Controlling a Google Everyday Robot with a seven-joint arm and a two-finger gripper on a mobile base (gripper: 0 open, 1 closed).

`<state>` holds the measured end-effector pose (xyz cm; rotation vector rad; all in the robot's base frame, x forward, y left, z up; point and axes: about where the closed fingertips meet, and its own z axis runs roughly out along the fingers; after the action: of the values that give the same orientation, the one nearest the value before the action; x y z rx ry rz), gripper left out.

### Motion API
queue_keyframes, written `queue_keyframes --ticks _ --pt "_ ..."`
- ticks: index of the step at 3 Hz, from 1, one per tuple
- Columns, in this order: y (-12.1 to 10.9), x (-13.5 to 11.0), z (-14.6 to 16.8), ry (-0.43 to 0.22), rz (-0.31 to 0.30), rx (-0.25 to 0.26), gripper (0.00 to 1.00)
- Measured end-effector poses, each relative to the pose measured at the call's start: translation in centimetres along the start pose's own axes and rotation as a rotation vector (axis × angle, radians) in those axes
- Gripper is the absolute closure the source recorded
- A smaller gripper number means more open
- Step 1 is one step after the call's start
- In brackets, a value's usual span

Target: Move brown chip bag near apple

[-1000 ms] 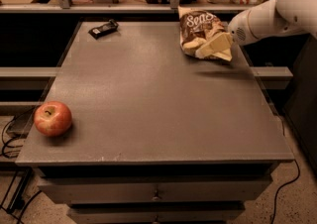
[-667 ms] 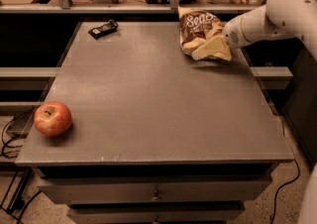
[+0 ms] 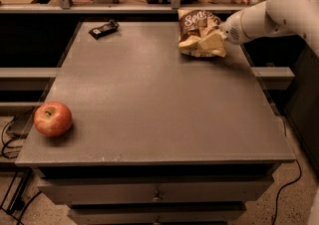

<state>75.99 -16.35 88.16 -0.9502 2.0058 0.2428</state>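
brown chip bag (image 3: 198, 31), hand (image 3: 222, 34) touching its edge

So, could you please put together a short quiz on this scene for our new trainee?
1. True or false: the apple rests near the front left corner of the table, far from the brown chip bag.
2. Fill in: the small black object lies near the table's back ___ corner.
3. Where is the gripper? A: at the bag's right edge, near the table's back right. B: above the apple. C: beside the small black object.
Key: 1 true; 2 left; 3 A.
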Motion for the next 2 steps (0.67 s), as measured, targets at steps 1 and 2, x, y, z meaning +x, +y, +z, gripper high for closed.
queue_keyframes --ticks 1,2 --pt "0.7 -2.7 -2.3 -0.034 -0.066 0.035 0.65" --pt "2.3 -5.0 -3.7 -0.059 -0.128 0.029 0.88"
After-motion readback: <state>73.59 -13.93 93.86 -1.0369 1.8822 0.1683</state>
